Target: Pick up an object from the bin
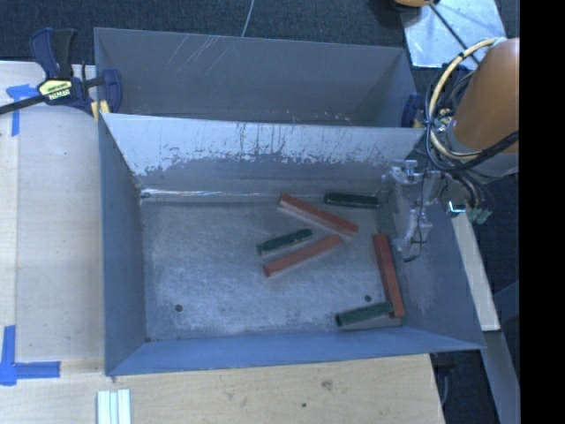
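My gripper [413, 247] hangs at the right side of the bin, close to the right wall, its metal fingers pointing down with nothing seen between them. Just left of and below its tips lies a red-brown bar [387, 275] running along the right wall. A dark green bar [365, 315] lies at that bar's lower end, in the front right corner. Another dark green bar [352, 200] lies near the back wall, left of the gripper.
Toward the middle of the bin floor lie a red-brown bar [319, 215], a dark green bar [285, 241] and another red-brown bar [301, 256], close together. The arm's orange cover and cables sit above the bin's right rim.
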You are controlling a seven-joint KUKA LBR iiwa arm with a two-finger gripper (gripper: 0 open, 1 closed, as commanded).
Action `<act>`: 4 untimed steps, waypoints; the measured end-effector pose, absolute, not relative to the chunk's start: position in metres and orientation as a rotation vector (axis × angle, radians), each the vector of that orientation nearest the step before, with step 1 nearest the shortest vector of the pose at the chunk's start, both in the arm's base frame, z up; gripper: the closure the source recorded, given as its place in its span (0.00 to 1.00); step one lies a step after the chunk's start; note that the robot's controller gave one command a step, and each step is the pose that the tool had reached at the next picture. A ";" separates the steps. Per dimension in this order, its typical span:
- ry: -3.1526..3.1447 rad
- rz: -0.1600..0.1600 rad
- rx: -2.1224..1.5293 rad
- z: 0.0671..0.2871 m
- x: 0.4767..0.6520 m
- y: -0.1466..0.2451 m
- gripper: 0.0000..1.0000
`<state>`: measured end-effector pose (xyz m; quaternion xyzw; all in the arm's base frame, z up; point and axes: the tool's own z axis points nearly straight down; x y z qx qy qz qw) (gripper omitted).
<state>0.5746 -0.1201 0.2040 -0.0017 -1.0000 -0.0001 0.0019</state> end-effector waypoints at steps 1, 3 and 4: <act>-3.155 0.008 0.043 0.188 0.584 -0.111 0.00; -3.142 0.000 0.082 0.087 0.596 -0.048 0.00; -3.147 0.001 -0.131 0.076 0.602 -0.045 1.00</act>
